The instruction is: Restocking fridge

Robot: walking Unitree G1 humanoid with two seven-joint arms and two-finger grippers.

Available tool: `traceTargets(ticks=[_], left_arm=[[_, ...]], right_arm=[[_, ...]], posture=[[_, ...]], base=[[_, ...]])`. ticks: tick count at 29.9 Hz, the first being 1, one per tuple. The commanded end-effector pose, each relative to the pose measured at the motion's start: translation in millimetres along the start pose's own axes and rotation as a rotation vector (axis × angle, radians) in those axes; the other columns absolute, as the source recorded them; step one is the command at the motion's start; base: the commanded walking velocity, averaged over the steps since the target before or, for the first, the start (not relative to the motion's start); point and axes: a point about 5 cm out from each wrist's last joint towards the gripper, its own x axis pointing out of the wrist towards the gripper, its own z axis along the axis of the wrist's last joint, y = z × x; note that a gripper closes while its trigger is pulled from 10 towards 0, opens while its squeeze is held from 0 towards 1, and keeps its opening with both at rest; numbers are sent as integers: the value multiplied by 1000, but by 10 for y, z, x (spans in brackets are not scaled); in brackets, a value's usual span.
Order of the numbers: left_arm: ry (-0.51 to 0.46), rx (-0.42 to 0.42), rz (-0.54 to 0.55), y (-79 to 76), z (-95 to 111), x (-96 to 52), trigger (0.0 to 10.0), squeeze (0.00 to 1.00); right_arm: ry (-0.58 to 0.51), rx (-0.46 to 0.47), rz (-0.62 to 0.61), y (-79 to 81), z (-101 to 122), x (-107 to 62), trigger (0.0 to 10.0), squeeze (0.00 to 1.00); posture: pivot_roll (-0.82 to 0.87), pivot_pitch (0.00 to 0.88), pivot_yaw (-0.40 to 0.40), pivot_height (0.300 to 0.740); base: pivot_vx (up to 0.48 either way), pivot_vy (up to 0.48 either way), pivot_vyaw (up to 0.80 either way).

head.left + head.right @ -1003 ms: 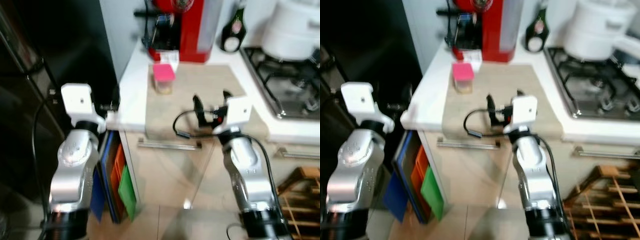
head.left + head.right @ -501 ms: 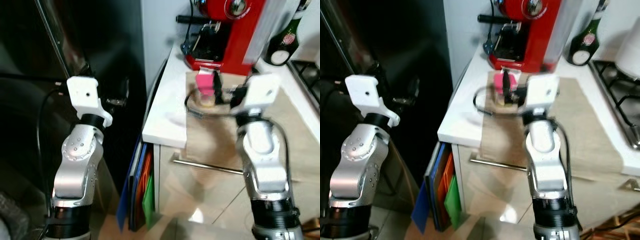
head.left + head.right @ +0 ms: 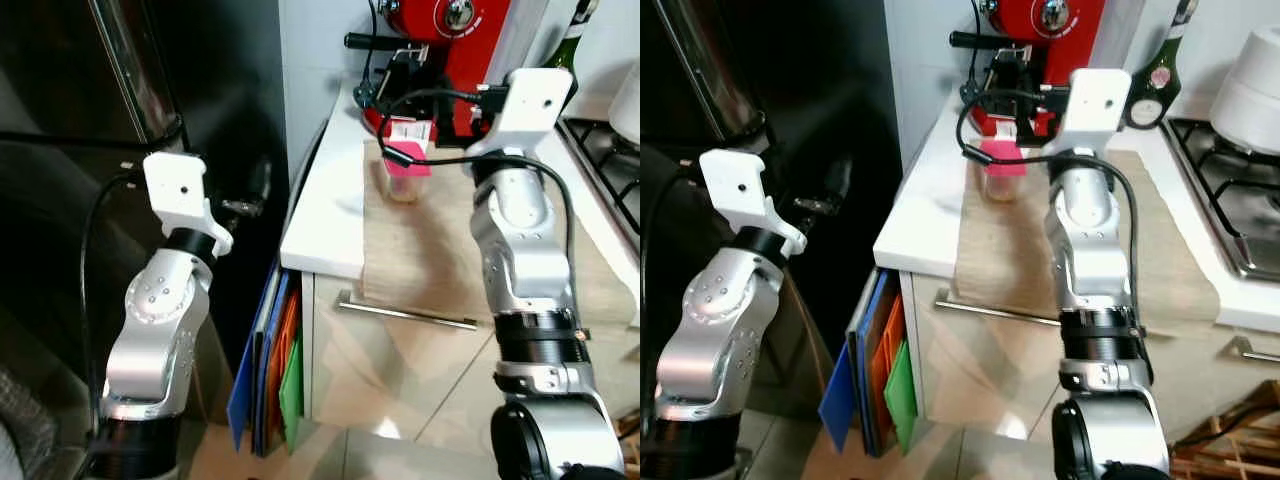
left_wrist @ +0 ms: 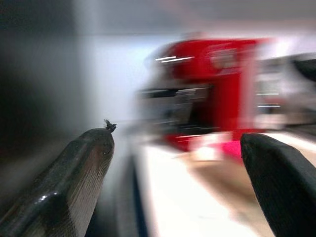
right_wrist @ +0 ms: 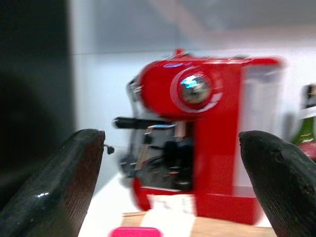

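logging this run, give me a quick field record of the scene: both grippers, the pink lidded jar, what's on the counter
left gripper: open, raised beside the dark fridge, empty
right gripper: open, raised over the counter, facing the red coffee machine, empty
pink-lidded jar: upright on the beige mat, in front of the coffee machine, not held
counter: white; green bottle beside the coffee machine, stove with a white pot at the robot's right
task state: jar not yet picked up

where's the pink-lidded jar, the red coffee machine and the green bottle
pink-lidded jar [image 3: 1003, 160], right eye view, on its pink lid
red coffee machine [image 5: 217, 123], right wrist view, on its red body
green bottle [image 3: 1162, 72], right eye view, on its label
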Motion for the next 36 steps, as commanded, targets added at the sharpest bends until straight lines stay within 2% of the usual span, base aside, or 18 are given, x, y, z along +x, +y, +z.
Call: traceTargets(ticks=[1, 5, 11, 15, 21, 27, 36], left_arm=[[-5, -25, -127, -162, 69, -7, 10000, 0], [4, -43, -214, -276, 131, -36, 10000, 0], [5, -66, -304, -375, 252, -83, 10000, 0], [13, -59, -299, -336, 320, -119, 10000, 0], [39, -70, -290, -312, 336, -162, 10000, 0], [77, -86, -293, -335, 318, -221, 10000, 0], [90, -96, -272, -322, 308, -224, 10000, 0]], right_arm=[[25, 32, 47, 139, -31, 37, 10000, 0], [51, 52, 87, 297, -86, 53, 10000, 0], [79, 40, 82, 380, -117, 87, 10000, 0], [59, -34, 38, 365, -80, 109, 10000, 0], [71, -44, -5, 316, -92, 146, 10000, 0], [158, -79, -62, 211, -217, 170, 10000, 0], [146, -98, -98, 173, -184, 160, 10000, 0]], posture=[[71, 25, 15, 740], [94, 51, 17, 740], [118, 81, 21, 740], [138, 100, 28, 740], [153, 113, 31, 740], [159, 120, 23, 740], [146, 117, 13, 740]], base=[[0, 0, 0], [0, 0, 0], [0, 0, 0], [0, 0, 0], [0, 0, 0], [0, 0, 0], [0, 0, 0]])
